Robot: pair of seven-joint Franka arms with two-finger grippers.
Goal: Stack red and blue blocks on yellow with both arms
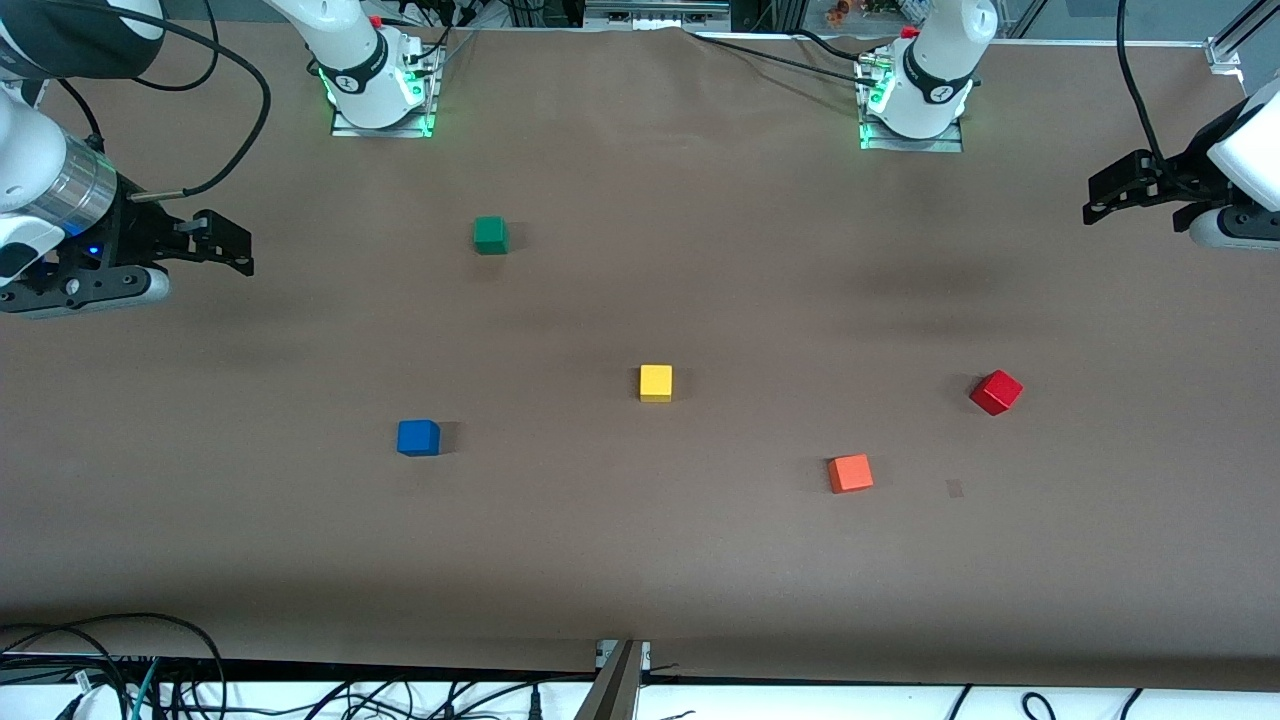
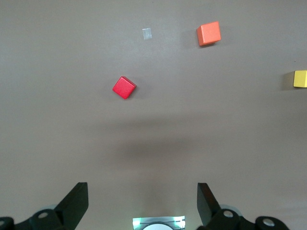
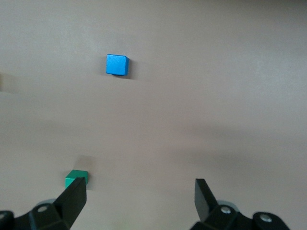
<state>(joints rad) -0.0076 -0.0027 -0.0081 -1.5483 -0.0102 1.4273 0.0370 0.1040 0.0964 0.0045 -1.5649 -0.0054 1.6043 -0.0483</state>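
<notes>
5 cubes on the brown worktop (image 1: pixel 640 560), all apart from one another. Yellow cube (image 1: pixel 656 383) sits near the middle. Blue cube (image 1: pixel 418 438) lies toward the right arm's end, slightly nearer the front camera than the yellow. Red cube (image 1: pixel 996 392) lies toward the left arm's end, turned at an angle. Orange-red cube (image 1: pixel 850 473) sits between yellow and red, nearer the camera than both. Green cube (image 1: pixel 490 235) is farther from the camera, toward the right arm's base.

Left tool (image 1: pixel 1098 203) hangs over the worktop's edge at the left arm's end, fingers (image 2: pixel 76 201) spread wide, holding nothing. Right tool (image 1: pixel 235 250) hangs over the right arm's end, fingers (image 3: pixel 74 199) likewise wide apart and empty. A small pale patch (image 2: pixel 147 33) near the orange-red cube, possibly tape.
</notes>
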